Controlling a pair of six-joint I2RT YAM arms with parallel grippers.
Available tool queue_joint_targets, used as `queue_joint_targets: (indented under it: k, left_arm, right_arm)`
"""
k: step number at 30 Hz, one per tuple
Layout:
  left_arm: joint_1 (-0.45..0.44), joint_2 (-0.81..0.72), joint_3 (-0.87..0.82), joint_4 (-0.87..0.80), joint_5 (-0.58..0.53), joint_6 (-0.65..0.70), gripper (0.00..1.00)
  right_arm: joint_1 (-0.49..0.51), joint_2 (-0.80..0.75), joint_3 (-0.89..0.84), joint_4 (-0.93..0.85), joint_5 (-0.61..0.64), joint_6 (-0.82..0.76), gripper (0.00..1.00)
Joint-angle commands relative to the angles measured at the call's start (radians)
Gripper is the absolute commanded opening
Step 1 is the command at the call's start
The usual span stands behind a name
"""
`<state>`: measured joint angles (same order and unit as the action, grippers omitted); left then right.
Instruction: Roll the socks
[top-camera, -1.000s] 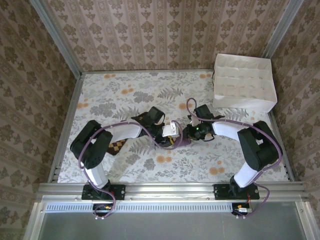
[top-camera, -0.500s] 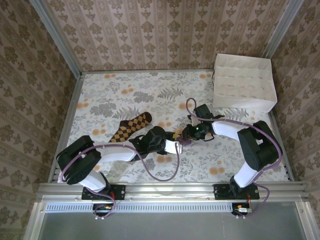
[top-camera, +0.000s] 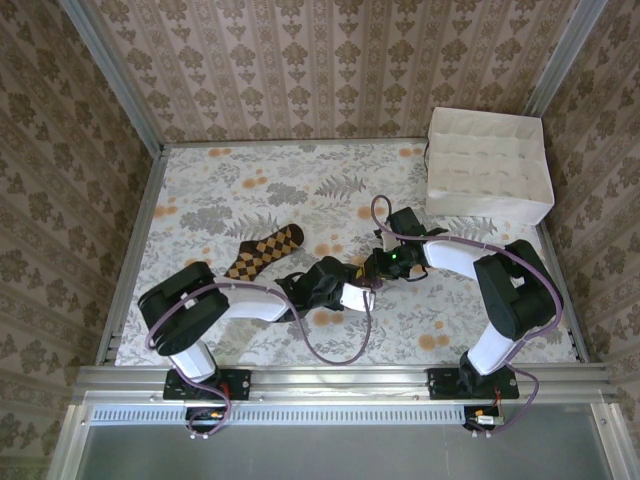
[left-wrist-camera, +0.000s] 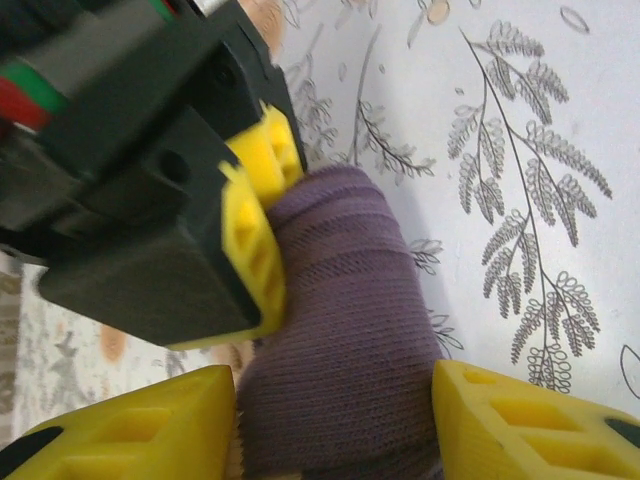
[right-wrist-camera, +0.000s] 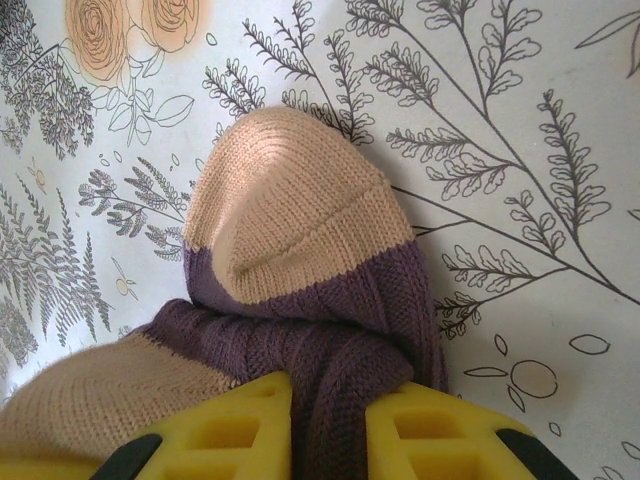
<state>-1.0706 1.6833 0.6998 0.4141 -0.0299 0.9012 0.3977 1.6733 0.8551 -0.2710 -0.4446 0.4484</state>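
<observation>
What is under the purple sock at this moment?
The floral tablecloth shows all round the purple sock, which lies bunched on it, pinched by the right fingers. Anything beneath the bunched fabric is covered and cannot be told.

Soft, even light fills the overhead view. The floral-printed worktop (top-camera: 250, 170) is bright with only faint shadows, and the patterned wallpaper walls (top-camera: 330, 60) splay outward at the picture's edges. Close up, the purple ribbed knit sock (left-wrist-camera: 340, 330) is sharp, the black plastic housing (left-wrist-camera: 120, 200) blurred. From the right wrist, the sock's tan toe (right-wrist-camera: 290, 200) casts a soft shadow rightward.
</observation>
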Motion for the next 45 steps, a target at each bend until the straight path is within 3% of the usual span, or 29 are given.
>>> queue_joint_targets:
  k: [1, 9, 12, 15, 16, 21, 31, 45]
  left_arm:
    - [0.027, 0.036, 0.013, -0.025, 0.022, -0.034, 0.53]
    - [0.048, 0.128, 0.017, -0.036, 0.036, -0.025, 0.49]
    - [0.063, 0.134, 0.019, -0.090, 0.072, -0.043, 0.32]
    - [0.090, 0.109, 0.035, -0.201, 0.153, -0.074, 0.05]
    - [0.103, 0.094, 0.043, -0.245, 0.187, -0.087, 0.00]
    - [0.183, 0.055, 0.114, -0.478, 0.409, -0.142, 0.00]
    - [0.291, 0.206, 0.373, -0.869, 0.699, -0.212, 0.00]
    - [0.360, 0.280, 0.383, -0.814, 0.813, -0.296, 0.00]
  right_arm:
    - [0.004, 0.083, -0.038, -0.125, 0.126, -0.022, 0.20]
    - [0.001, 0.101, -0.030, -0.119, 0.081, -0.012, 0.20]
    - [-0.009, 0.102, -0.034, -0.102, 0.039, 0.003, 0.20]
    - [-0.017, 0.079, -0.034, -0.094, -0.003, 0.010, 0.22]
    - [-0.020, 0.061, -0.037, -0.090, -0.014, 0.010, 0.24]
    - [-0.047, -0.095, -0.094, -0.014, -0.075, 0.020, 0.43]
    - [-0.065, -0.435, -0.198, 0.028, -0.035, -0.140, 0.46]
    - [0.019, -0.232, -0.196, 0.263, -0.071, -0.123, 0.50]
